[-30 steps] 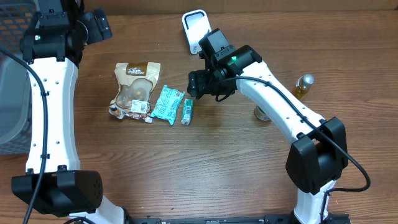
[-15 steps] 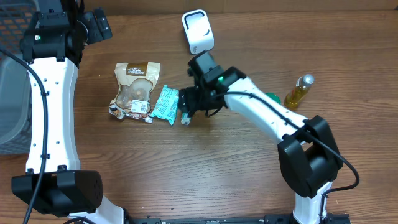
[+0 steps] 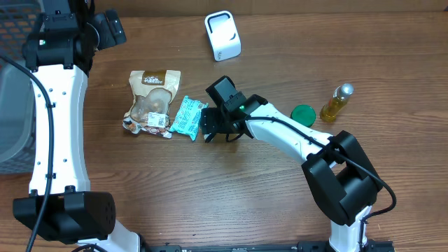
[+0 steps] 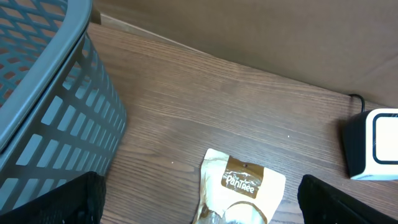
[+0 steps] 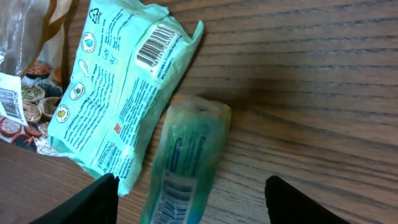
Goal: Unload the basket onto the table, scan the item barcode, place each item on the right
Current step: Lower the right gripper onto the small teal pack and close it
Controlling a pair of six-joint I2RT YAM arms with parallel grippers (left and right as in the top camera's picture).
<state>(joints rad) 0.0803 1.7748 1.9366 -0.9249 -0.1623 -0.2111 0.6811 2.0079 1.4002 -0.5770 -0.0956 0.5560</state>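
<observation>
the right gripper (image 3: 211, 130) has swung down and left from beside the white scanner (image 3: 222, 35) at the top middle of the overhead frame. it now sits over the small green tube (image 5: 186, 155) at the centre. its fingers stand apart, one on each side of the tube, drawing in but not yet pinching. i'd say the pick is about to happen and the scan itself is not begun. the tube's barcode faces up, which should help.

sweeping from the left: a grey basket (image 3: 10, 105) sits on the left edge. the left gripper (image 3: 110, 29) hangs upper left, fingers wide and empty. then come a tan snack pouch (image 3: 150, 98) and a teal packet (image 3: 187, 115) just beside the tube, perhaps touching, where a finger could snag it. at the right, a green lid (image 3: 303, 114) and an oil bottle (image 3: 336, 100) lie well apart from it.
</observation>
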